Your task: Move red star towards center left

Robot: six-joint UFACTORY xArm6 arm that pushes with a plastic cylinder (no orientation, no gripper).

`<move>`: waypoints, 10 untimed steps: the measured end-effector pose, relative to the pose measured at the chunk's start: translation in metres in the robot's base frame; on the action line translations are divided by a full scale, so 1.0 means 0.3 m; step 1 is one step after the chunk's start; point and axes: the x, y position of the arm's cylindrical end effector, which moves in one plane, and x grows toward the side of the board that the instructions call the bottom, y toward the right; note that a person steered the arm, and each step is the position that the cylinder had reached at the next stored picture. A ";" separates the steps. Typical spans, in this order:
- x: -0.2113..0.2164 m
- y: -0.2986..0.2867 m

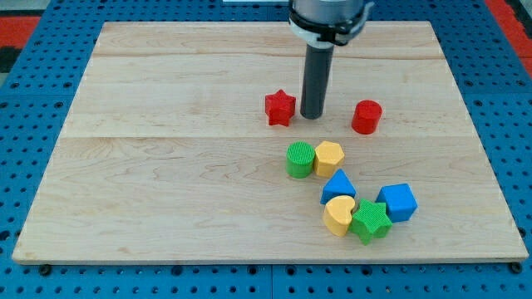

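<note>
The red star (280, 108) lies on the wooden board (166, 166), a little above the board's middle. My tip (312, 115) stands just to the star's right, a small gap from it. A red cylinder (366, 117) lies to the right of my tip. The rod rises straight up from the tip to the arm at the view's top.
Below the star lie a green cylinder (300, 159) and a yellow hexagon-like block (329, 157), touching. Further down right are a blue triangle (337, 186), a yellow heart (339, 215), a green star (370, 222) and a blue cube (398, 202), clustered together.
</note>
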 end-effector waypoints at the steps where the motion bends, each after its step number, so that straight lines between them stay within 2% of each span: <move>1: -0.014 -0.142; 6: 0.026 -0.223; 8: 0.025 -0.420; 9: 0.019 -0.423; 10: -0.015 -0.348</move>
